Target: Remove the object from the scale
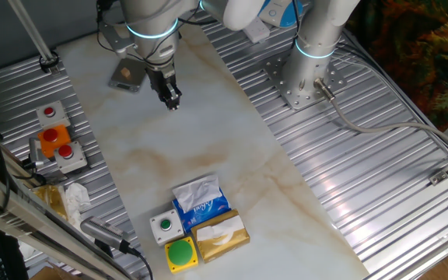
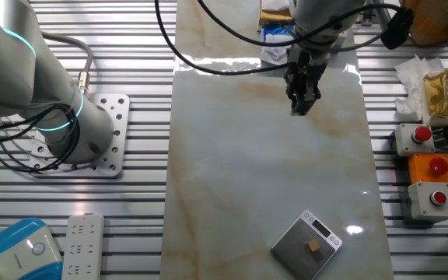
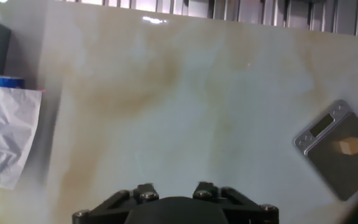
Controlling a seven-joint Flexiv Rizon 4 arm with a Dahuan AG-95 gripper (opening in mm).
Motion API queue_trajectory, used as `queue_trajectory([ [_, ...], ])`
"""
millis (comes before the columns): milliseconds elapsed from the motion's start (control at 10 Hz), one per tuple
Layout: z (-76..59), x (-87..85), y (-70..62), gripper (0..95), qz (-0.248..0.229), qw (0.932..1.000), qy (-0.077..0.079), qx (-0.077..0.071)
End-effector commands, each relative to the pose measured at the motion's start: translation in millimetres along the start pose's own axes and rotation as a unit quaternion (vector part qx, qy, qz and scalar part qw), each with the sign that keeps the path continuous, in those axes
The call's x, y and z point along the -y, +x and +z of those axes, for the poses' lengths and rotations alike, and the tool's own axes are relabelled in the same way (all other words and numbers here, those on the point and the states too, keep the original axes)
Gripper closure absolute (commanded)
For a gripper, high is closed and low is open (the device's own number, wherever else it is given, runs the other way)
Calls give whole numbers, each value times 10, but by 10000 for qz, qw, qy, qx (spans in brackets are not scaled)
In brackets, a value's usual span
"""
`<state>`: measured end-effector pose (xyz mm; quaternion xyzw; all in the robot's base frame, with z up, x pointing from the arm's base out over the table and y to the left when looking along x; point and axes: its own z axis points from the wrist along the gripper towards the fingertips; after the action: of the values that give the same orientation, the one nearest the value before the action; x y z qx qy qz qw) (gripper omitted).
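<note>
The scale [image 2: 295, 250] is a small grey square plate near the marble table's edge. It also shows in one fixed view [image 1: 123, 77], and at the right edge of the hand view [image 3: 337, 163]. The object [image 2: 313, 246], a tiny tan-brown nugget, sits on the plate's middle; it shows in the hand view too [image 3: 348, 145] and faintly in one fixed view [image 1: 128, 75]. My gripper [image 2: 301, 107] [image 1: 173, 102] hangs above bare marble, well apart from the scale. Its fingers are partly open and hold nothing. The hand view shows the gripper's black base and fingers.
A blue tissue pack [image 1: 201, 204], a yellow-brown tissue box [image 1: 222, 236] and green button boxes [image 1: 180, 253] lie at one end. Red and orange button boxes [image 2: 430, 169] stand beside the marble. The arm's base [image 1: 306, 82] is bolted to the ribbed metal. A power strip [image 2: 84, 245] lies nearby.
</note>
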<state>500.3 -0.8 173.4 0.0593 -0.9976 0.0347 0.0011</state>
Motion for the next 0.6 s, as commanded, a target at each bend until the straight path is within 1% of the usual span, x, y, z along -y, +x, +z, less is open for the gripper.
queue_trajectory([
  [100,-1,-2,-2,950,52,10000,-25,-38],
  [200,-1,-2,-2,950,82,10000,-39,-34],
  [300,-2,-2,-4,950,169,9998,-37,15],
  [600,-32,6,-4,950,189,9998,-7,-47],
])
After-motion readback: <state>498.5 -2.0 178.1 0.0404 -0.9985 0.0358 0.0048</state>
